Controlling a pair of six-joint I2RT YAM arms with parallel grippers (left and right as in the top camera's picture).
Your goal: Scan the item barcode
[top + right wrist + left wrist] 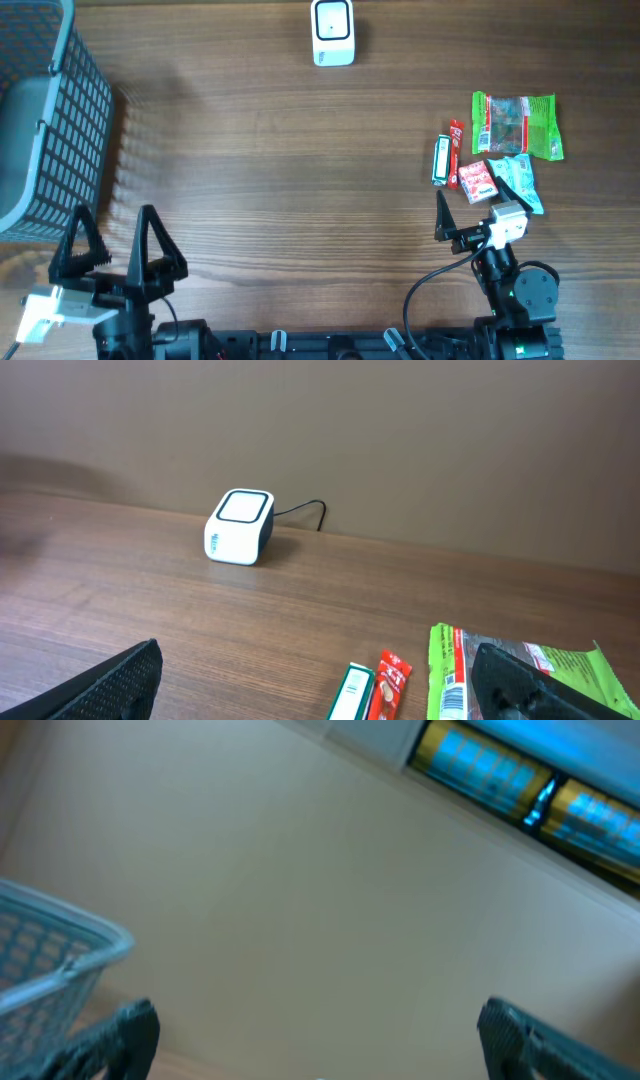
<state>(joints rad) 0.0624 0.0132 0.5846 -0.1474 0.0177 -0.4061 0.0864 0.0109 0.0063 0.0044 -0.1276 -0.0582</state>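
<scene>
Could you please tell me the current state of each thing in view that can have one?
Left pincer: open, holding nothing.
Right pincer: open, holding nothing.
Barcode scanner: upright, window facing up, nothing over it.
Basket: upright at the table's left edge.
Green bag: lying flat.
Red stick packet: lying flat beside the slim box.
Slim box: lying flat.
Small red box: lying flat.
Blue packet: lying flat.

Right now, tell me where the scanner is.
In the overhead view the scanner sits alone at the far edge, near the middle, well left of the snacks.
</scene>
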